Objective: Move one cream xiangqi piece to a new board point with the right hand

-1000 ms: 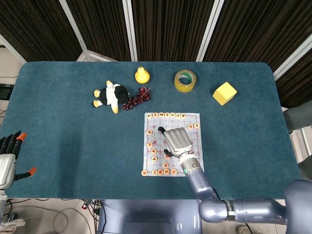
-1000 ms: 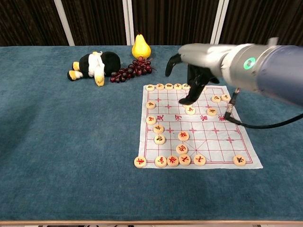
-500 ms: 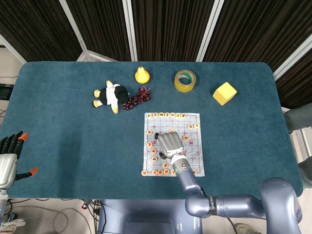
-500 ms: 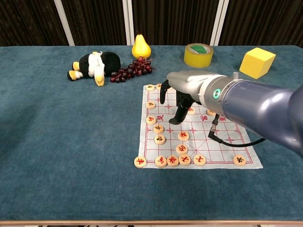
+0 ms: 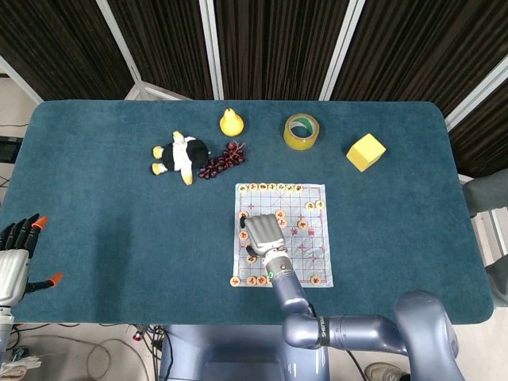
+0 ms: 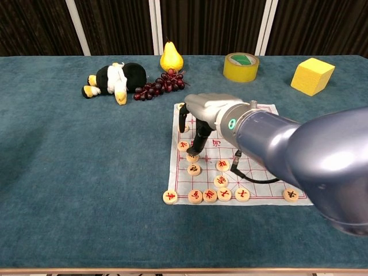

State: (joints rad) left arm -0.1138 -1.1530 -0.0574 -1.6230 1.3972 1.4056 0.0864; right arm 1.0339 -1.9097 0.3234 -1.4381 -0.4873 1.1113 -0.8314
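Note:
The paper xiangqi board (image 6: 261,167) lies right of the table's middle, with several cream pieces on it. My right hand (image 6: 199,118) hangs over the board's left columns, fingers (image 6: 201,138) pointing down, thumb apart from them. The fingertips reach down to a cream piece (image 6: 192,157); I cannot tell whether they touch it. A cream piece shows between thumb and fingers. More pieces (image 6: 194,169) lie just in front, and a row (image 6: 210,195) runs along the near edge. In the head view the right hand (image 5: 263,232) covers the board's (image 5: 313,242) left middle. My left hand (image 5: 16,250) stays at the table's left edge, fingers spread, holding nothing.
A penguin plush (image 6: 115,77), dark grapes (image 6: 161,86) and a yellow pear (image 6: 171,56) lie behind the board to the left. A roll of yellow tape (image 6: 240,59) and a yellow cube (image 6: 312,75) stand at the back right.
My right hand has swept from the board's far middle to its left columns, nearer the robot and lower, its fingertips now down by a piece. The left hand has barely moved.

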